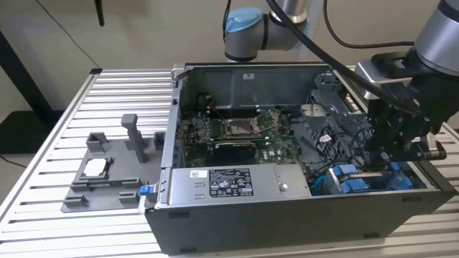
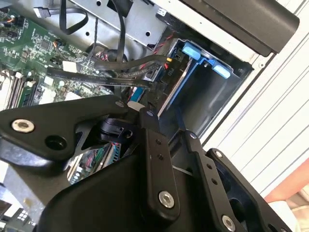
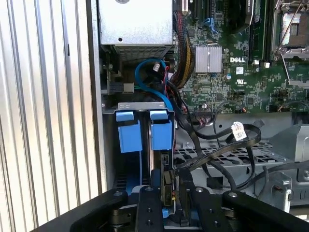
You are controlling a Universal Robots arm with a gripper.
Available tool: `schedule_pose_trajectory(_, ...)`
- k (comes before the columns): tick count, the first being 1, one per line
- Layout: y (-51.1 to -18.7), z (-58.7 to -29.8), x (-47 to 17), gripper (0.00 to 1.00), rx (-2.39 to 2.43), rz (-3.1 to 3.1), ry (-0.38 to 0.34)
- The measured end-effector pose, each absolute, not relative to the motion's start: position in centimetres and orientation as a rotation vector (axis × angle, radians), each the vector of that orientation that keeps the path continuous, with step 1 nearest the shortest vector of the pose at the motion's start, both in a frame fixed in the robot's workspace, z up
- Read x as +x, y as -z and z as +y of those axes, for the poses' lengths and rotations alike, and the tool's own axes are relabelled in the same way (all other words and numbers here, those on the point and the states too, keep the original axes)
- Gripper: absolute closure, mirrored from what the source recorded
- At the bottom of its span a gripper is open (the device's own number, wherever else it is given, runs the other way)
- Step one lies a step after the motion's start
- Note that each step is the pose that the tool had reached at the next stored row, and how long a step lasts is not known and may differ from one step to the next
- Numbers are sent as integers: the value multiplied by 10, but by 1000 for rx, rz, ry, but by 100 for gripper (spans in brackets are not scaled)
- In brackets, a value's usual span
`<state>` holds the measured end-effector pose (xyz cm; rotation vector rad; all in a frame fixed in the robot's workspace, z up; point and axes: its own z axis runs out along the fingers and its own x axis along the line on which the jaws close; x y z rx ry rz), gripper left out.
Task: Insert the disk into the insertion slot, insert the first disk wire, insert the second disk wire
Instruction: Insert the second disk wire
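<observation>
Down at the near right corner of the open computer case (image 1: 301, 215), the gripper (image 1: 393, 161) hangs over the insertion slot (image 3: 142, 108) with its blue tabs. Whether its fingers are spread or pinching, I cannot tell. Farther back lies the green board (image 1: 237, 134).

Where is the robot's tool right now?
In the exterior view the tool hangs inside the open computer case at that view's right, just above the blue-tabbed drive bay, beside the silver power-supply box.
</observation>
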<state>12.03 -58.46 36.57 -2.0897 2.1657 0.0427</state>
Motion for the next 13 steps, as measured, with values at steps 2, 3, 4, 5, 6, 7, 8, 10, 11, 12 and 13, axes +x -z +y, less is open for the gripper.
schedule_pose_trajectory(2, -369, -585, 120, 70, -2090, 2166, -43)
schedule_pose_trajectory(3, -370, -585, 120, 70, -2090, 2166, -43)
schedule_pose_trajectory(4, -371, -585, 120, 70, -2090, 2166, -43)
schedule_pose_trajectory(5, -372, -585, 120, 70, -2090, 2166, -43)
schedule_pose_trajectory(6, -373, -585, 120, 70, -2090, 2166, -43)
schedule_pose_trajectory(7, -374, -585, 120, 70, -2090, 2166, -43)
schedule_pose_trajectory(8, -374, -585, 120, 70, -2090, 2166, -43)
schedule_pose_trajectory(10, -374, -585, 120, 70, -2090, 2166, -43)
schedule_pose_trajectory(11, -374, -585, 120, 70, -2090, 2166, -43)
schedule_pose_trajectory(12, -374, -585, 120, 70, -2090, 2166, -43)
schedule_pose_trajectory(13, -374, -585, 120, 70, -2090, 2166, -43)
